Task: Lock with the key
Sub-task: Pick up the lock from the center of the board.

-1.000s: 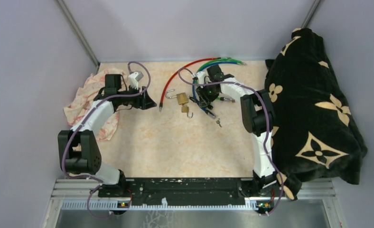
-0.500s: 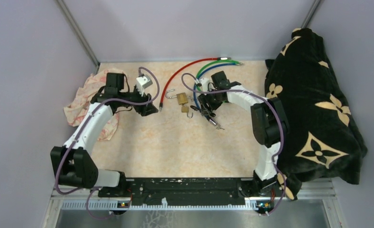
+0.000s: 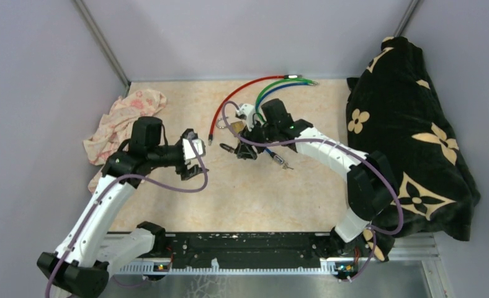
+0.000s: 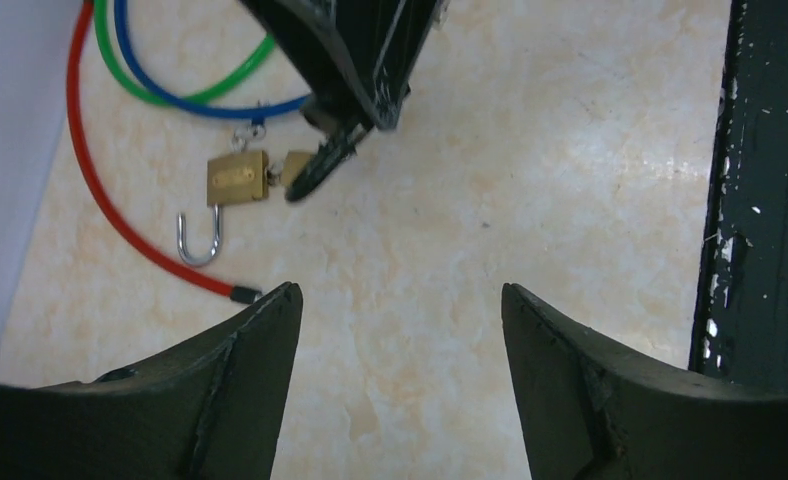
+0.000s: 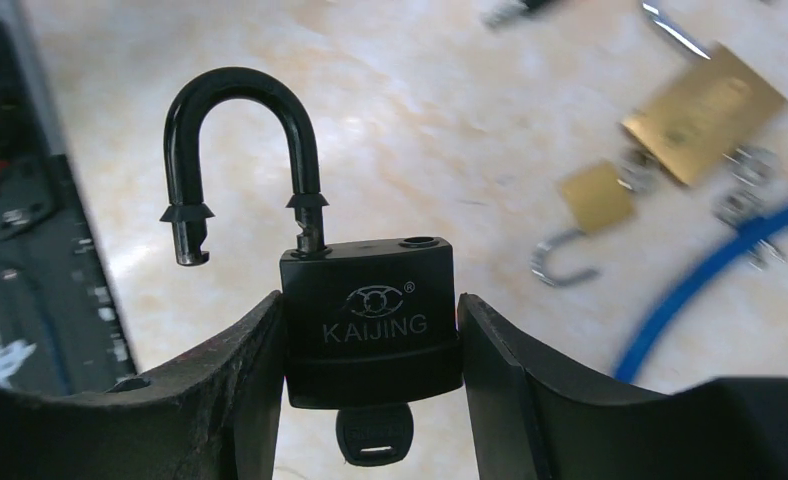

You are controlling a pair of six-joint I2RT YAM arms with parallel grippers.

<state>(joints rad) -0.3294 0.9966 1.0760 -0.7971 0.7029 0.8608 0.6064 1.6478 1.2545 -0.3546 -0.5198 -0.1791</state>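
Observation:
A black padlock (image 5: 368,335) marked KAIJING sits upright between the fingers of my right gripper (image 5: 370,300), which is shut on its body. Its black shackle (image 5: 235,85) stands open, one leg free of the body. A black-headed key (image 5: 375,435) sticks out of the lock's underside. In the top view the right gripper (image 3: 245,148) hovers over the table's middle, near two brass padlocks (image 3: 236,126). My left gripper (image 3: 192,155) is to its left, open and holding nothing (image 4: 400,295). It looks toward a brass padlock (image 4: 237,178) with an open shackle.
Red (image 3: 229,102), green and blue cables curve across the far side of the table. A loose key (image 3: 283,162) lies right of the right gripper. A pink cloth (image 3: 121,121) lies at far left. A black flowered blanket (image 3: 416,143) fills the right side.
My right gripper moved left and toward the near side with the black padlock in it. The left arm swung nearer and toward the centre, away from the pink cloth.

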